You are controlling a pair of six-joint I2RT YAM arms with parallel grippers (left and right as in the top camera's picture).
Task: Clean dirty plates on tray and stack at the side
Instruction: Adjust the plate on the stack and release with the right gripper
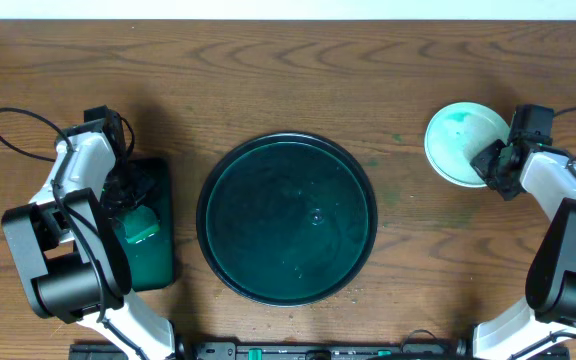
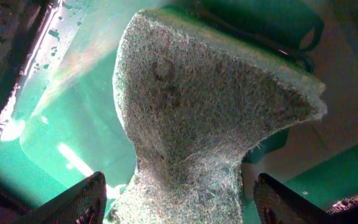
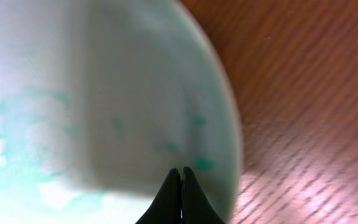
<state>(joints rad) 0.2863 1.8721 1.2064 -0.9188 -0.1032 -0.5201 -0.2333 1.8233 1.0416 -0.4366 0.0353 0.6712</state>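
Pinched shut just over the round white teal-smeared plate [image 3: 92, 106], the right gripper [image 3: 180, 177] holds nothing, to the right of the large round dark tray [image 1: 213, 180], while the left gripper [image 2: 176, 199], jaws spread, straddles a grey-green scouring sponge [image 2: 204, 112].

A white plate [image 3: 104, 99] fills most of the right wrist view, out of focus and close to the lens. Teal-green smears spread across its left side, and a few small teal spots dot the area toward its right rim. The right pincer [image 3: 180, 196] rises from the bottom edge, its two dark fingers pressed together with nothing between them, their tips over the plate. Brown wood-grain worktop [image 3: 309, 106] shows to the right of the plate's rim.
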